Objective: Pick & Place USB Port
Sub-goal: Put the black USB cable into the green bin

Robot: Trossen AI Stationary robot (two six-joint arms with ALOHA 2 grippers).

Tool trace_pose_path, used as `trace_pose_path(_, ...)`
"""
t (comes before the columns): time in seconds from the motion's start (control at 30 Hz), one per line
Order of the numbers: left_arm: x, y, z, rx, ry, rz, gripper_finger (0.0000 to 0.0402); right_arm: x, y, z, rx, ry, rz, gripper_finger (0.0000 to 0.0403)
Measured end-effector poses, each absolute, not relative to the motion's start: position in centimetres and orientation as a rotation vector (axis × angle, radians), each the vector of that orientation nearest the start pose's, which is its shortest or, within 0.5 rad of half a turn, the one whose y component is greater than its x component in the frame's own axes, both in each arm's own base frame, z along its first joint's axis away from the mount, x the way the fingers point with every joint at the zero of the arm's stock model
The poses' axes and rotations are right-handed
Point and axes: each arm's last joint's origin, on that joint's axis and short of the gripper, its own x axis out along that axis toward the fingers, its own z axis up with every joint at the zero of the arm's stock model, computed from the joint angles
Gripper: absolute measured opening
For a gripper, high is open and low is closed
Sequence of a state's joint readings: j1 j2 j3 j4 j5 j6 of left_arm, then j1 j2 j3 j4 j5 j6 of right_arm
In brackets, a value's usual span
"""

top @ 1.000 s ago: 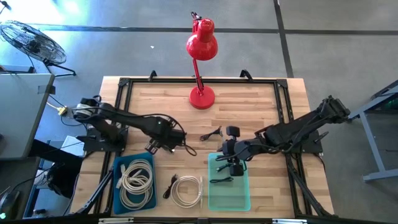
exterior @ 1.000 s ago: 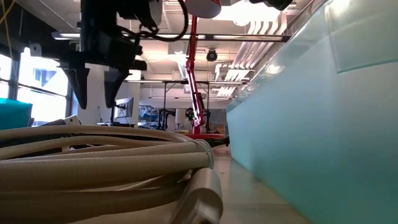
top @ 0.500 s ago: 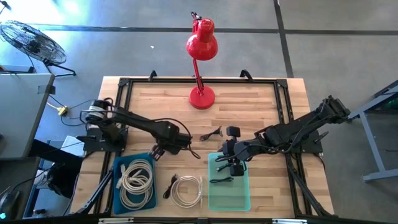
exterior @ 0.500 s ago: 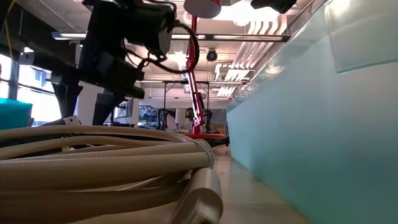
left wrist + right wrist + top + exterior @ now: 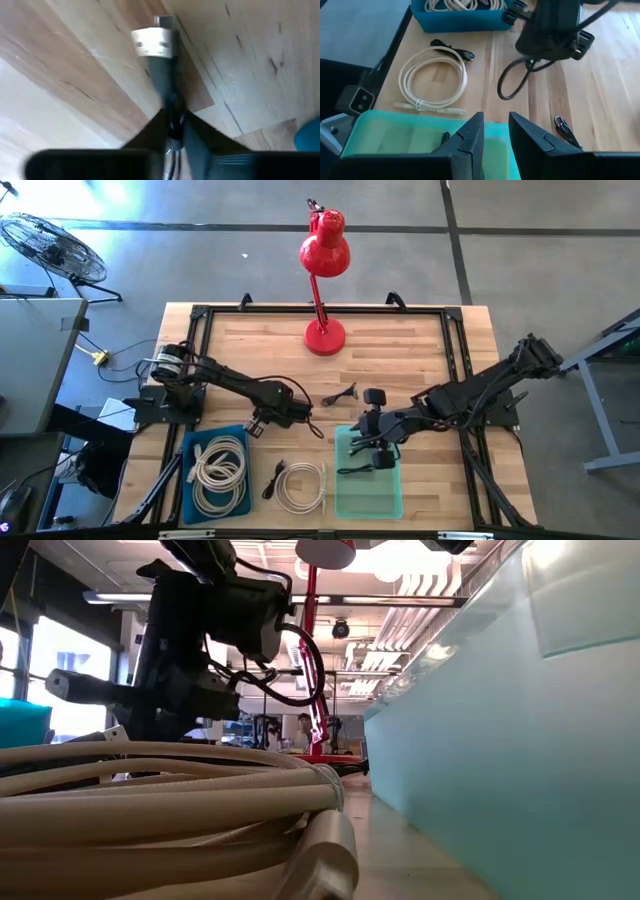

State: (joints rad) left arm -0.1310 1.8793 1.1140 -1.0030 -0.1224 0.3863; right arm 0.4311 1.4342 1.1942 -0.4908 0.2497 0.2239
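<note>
Wood table bears red lamp; left fingers pinch cable, right fingers parted.

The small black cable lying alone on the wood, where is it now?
In the high view the small black cable lies mid-table, in front of the red lamp, between the left gripper and the right gripper.

we are seeing even daylight on the table; ceiling lights are glaring at twelve o'clock in the low view, and the cable coil is blurring.
</note>
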Motion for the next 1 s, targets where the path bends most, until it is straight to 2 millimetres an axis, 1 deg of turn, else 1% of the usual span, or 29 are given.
trace_pose_path(0.03, 29.8, -3.5, 13.5, 0.509, 1.743, -0.325, 0.0022, 28.2, 12.3, 30.2, -0.033, 0.695, 0.101, 0.0083)
trace_pose_path(0.1, 30.1, -3.5, 14.0, 0.511, 1.738, -0.281, 0.0021, 28.3, 12.7, 30.4, -0.043, 0.670, 0.118, 0.0083)
trace_pose_path(0.2, 30.6, -3.4, 15.0, 0.542, 1.763, -0.211, 0.0010, 28.3, 13.3, 30.8, -0.057, 0.628, 0.148, 0.0083)
trace_pose_path(0.23, 30.9, -3.4, 15.7, 0.558, 1.759, -0.180, 0.0010, 28.2, 13.5, 31.0, -0.056, 0.619, 0.158, 0.0083)
trace_pose_path(0.33, 31.2, -3.9, 19.1, 0.632, 1.719, -0.102, 0.0009, 27.9, 14.2, 31.8, -0.058, 0.589, 0.188, 0.0083)
trace_pose_path(0.4, 31.6, -4.5, 21.4, 0.670, 1.653, -0.057, 0.0008, 27.6, 14.7, 32.2, -0.077, 0.570, 0.209, 0.0083)
trace_pose_path(0.47, 31.8, -5.2, 24.4, 0.704, 1.541, -0.001, 0.0008, 27.2, 15.1, 32.6, -0.094, 0.548, 0.207, 0.0083)
trace_pose_path(0.57, 31.4, -6.3, 29.4, 0.735, 1.322, 0.093, 0.0008, 26.4, 15.4, 33.2, -0.125, 0.510, 0.162, 0.0083)
trace_pose_path(0.63, 31.0, -7.3, 32.2, 0.722, 1.132, 0.145, 0.0008, 25.9, 15.6, 33.7, -0.161, 0.479, 0.101, 0.0083)
trace_pose_path(0.7, 30.6, -8.4, 35.0, 0.689, 0.902, 0.160, 0.0008, 25.6, 15.7, 33.9, -0.212, 0.455, 0.044, 0.0083)
trace_pose_path(0.77, 30.3, -9.5, 37.1, 0.692, 0.694, 0.149, 0.0008, 25.4, 15.9, 34.0, -0.264, 0.437, 0.001, 0.0083)
trace_pose_path(0.8, 30.2, -10.1, 37.7, 0.705, 0.617, 0.133, 0.0008, 25.3, 16.1, 34.0, -0.286, 0.428, -0.013, 0.0083)
trace_pose_path(0.87, 30.1, -11.0, 38.2, 0.724, 0.505, 0.100, 0.0008, 25.0, 16.5, 34.1, -0.323, 0.407, -0.033, 0.0083)
trace_pose_path(1.0, 30.8, -12.2, 38.1, 0.718, 0.308, 0.004, 0.0008, 24.3, 17.6, 34.6, -0.438, 0.348, -0.076, 0.0083)
